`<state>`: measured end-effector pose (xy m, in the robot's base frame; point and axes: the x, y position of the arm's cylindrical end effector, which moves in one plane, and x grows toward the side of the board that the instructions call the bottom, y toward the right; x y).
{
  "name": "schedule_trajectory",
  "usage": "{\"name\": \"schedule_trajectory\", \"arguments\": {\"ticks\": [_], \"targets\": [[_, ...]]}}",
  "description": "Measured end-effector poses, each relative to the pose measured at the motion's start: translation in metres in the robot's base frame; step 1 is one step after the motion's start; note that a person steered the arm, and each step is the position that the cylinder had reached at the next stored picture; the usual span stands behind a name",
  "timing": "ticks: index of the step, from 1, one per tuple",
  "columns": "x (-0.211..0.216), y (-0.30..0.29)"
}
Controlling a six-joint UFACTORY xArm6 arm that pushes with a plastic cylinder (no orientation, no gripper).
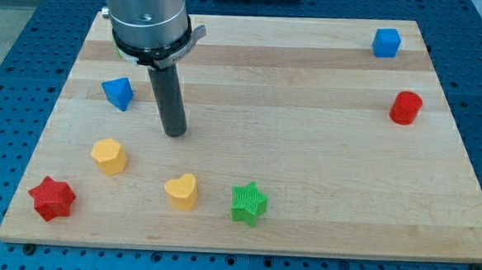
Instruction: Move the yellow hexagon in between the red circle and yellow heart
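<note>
Open board (308,114) across the middle, from my tip (175,134) toward the red circle (406,108) at the view's right. Blue cube (386,43) near the top right corner, clear of that lane. Crowded at lower left: blue triangle (118,93), yellow hexagon (108,156), red star (52,198), yellow heart (182,191), green star (249,203), with narrow gaps between.

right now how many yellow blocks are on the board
2. The yellow hexagon sits near the view's left edge, below the blue triangle. The yellow heart lies to its right, beside the green star. The arm could hide another near the top.
</note>
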<state>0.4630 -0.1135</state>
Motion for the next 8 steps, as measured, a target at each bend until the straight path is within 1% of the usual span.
{"name": "schedule_trajectory", "arguments": {"ticks": [1, 2, 4, 5, 7, 8], "targets": [[0.012, -0.005], [0.012, -0.005], [0.016, -0.031], [0.017, -0.031], [0.044, -0.031], [0.080, -0.029]]}}
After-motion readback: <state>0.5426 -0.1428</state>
